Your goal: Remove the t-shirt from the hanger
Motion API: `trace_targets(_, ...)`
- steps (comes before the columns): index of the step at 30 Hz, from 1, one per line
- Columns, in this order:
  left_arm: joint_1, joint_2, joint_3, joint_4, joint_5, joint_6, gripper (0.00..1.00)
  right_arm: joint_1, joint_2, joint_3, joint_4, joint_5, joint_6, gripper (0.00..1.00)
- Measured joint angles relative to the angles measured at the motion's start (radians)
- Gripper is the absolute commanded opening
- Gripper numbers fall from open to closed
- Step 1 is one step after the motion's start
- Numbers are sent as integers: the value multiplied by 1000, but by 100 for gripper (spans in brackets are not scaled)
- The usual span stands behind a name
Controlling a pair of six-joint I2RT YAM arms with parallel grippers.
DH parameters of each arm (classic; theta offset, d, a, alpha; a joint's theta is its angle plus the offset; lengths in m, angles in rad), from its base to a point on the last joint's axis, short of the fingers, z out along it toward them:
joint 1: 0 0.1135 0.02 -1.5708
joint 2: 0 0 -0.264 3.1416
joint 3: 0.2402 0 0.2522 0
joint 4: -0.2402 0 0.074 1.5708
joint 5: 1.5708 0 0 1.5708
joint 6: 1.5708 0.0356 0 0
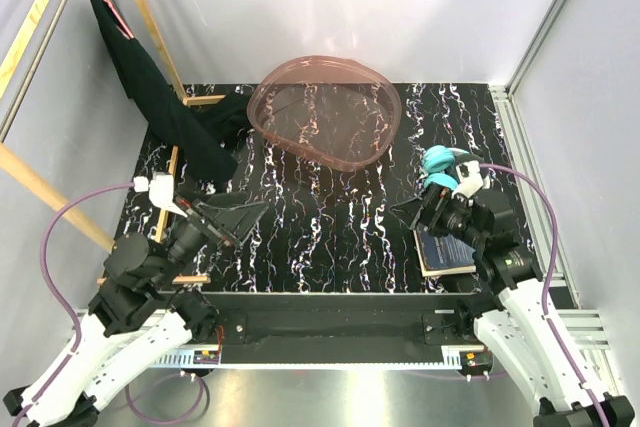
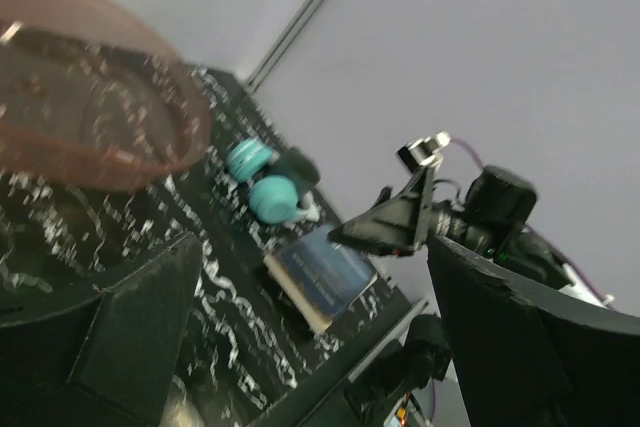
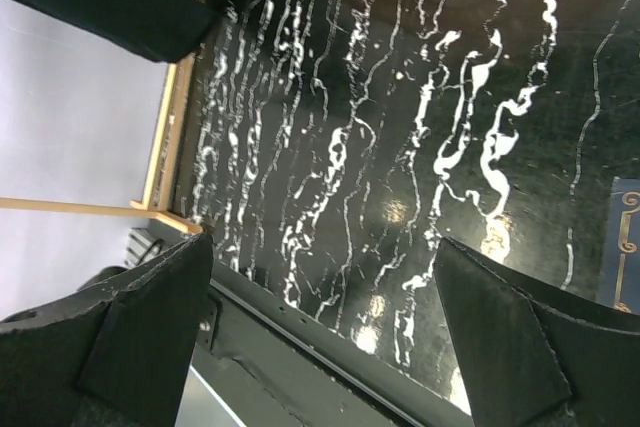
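Black fabric is drooping in loose folds well ahead and to the left of the left claw [image 1: 238, 215]: the black t-shirt [image 1: 165, 107] is hanging on the thin pink wire hanger [image 1: 118, 19], which is hooked high on the pale wooden frame [image 1: 148, 15], and its lower end is trailing onto the black white-veined table [image 1: 330, 227]. Both claws are hovering clear of it, fingers spread with nothing between them. The right claw [image 1: 418, 212] is sitting farthest off, and the translucent pink plastic basin [image 1: 325, 112] is lying out beyond the two. The shirt is likely light, limp and prone to bunching, while the wire is probably springy and quick to swing. Pinching cloth at the low end nearest the left claw — or at a shoulder — is looking safest, ideally with the other claw steadying the hanger.
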State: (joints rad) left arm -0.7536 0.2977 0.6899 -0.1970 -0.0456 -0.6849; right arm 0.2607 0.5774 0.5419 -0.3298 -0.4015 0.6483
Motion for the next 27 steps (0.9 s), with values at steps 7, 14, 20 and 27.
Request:
trace_targets(7,0,-8,67,-234,-94,-19,99,0,65,108,-53,-9,-77,100)
trace_targets(14,0,249,309,-360,-234,31,99,0,135,192,-56,-54,-141,100)
trace_targets(20,0,542,522,-423,-379,104,98,0,181,193,-60,-86,-157,100)
trace_targets(27,43,885,909,-513,-568,276,97,0,171,208,-62,-121,-158,100)
